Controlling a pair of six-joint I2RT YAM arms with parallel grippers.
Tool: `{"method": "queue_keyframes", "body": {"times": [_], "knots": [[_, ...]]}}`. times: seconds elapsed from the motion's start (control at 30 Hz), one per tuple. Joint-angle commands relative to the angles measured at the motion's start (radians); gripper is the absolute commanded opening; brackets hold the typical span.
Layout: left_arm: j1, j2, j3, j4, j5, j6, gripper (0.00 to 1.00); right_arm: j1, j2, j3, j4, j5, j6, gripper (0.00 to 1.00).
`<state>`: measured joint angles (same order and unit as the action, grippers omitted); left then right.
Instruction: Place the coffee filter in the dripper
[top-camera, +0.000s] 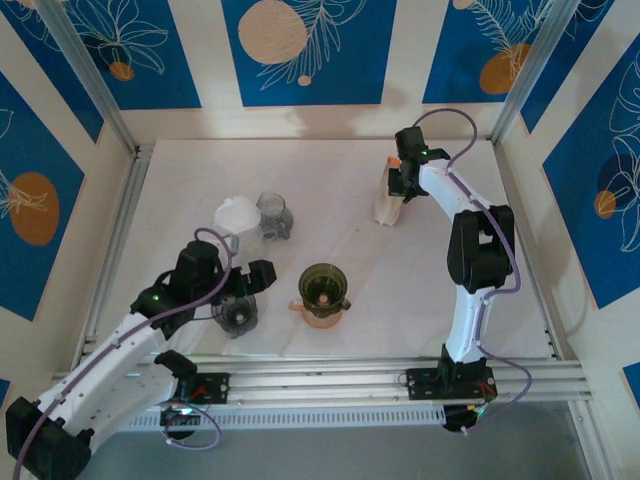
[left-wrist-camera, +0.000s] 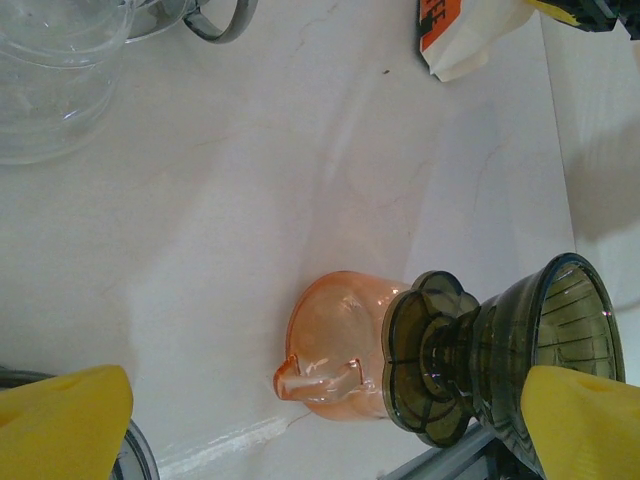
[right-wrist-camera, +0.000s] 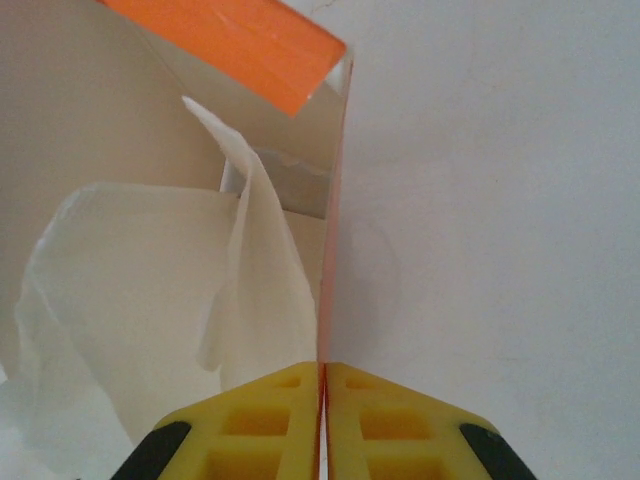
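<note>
Your dripper (top-camera: 323, 284), dark green and ribbed, stands upright on an orange glass server (top-camera: 320, 312) at the near middle of the table (top-camera: 330, 170). The coffee filter (right-wrist-camera: 250, 290) is not in it: the white paper sits inside the filter packet (top-camera: 387, 206), which stands well beyond the dripper and to its right. Your right gripper (right-wrist-camera: 322, 385) hangs over that packet with its yellow pads pressed flat together. The packet's thin orange-edged wall runs straight down into the seam between them, so the claw is clamped on the packet wall, with the filter paper just to the left of the pads. Your left gripper (top-camera: 250, 290) waits just to the left of the dripper, spread wide with nothing between its fingertips (left-wrist-camera: 60, 425); through it you look across at the dripper and server. Beyond the dripper and to its left stand a clear holder with a white paper cone (top-camera: 238, 215) and a clear glass (top-camera: 275, 215).
</note>
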<state>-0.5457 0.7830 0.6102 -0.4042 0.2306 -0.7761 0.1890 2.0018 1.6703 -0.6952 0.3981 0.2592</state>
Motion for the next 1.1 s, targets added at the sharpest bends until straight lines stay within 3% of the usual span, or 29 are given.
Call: {"method": "queue_keyframes", "body": {"times": [0.0,0.17,0.53,0.83,0.93,1.07], "knots": [[-0.003,0.003,0.008,0.010,0.001,0.002,1.00,0.012,0.035,0.039,0.005,0.018,-0.062,0.11],[-0.004,0.004,0.006,0.012,-0.001,0.002,1.00,0.027,0.052,0.052,0.006,0.050,-0.076,0.13],[-0.005,0.009,0.004,0.020,0.002,0.000,1.00,0.037,-0.033,0.027,0.024,0.075,-0.019,0.34],[-0.004,0.004,-0.003,0.024,0.003,-0.004,1.00,0.072,-0.177,-0.031,0.041,0.027,0.049,0.36],[-0.004,0.001,-0.006,0.023,0.001,-0.006,1.00,0.092,-0.136,0.025,-0.019,-0.041,0.042,0.36],[-0.004,0.002,-0.007,0.020,-0.001,-0.004,1.00,0.118,-0.060,0.093,-0.079,-0.026,0.018,0.35]]}}
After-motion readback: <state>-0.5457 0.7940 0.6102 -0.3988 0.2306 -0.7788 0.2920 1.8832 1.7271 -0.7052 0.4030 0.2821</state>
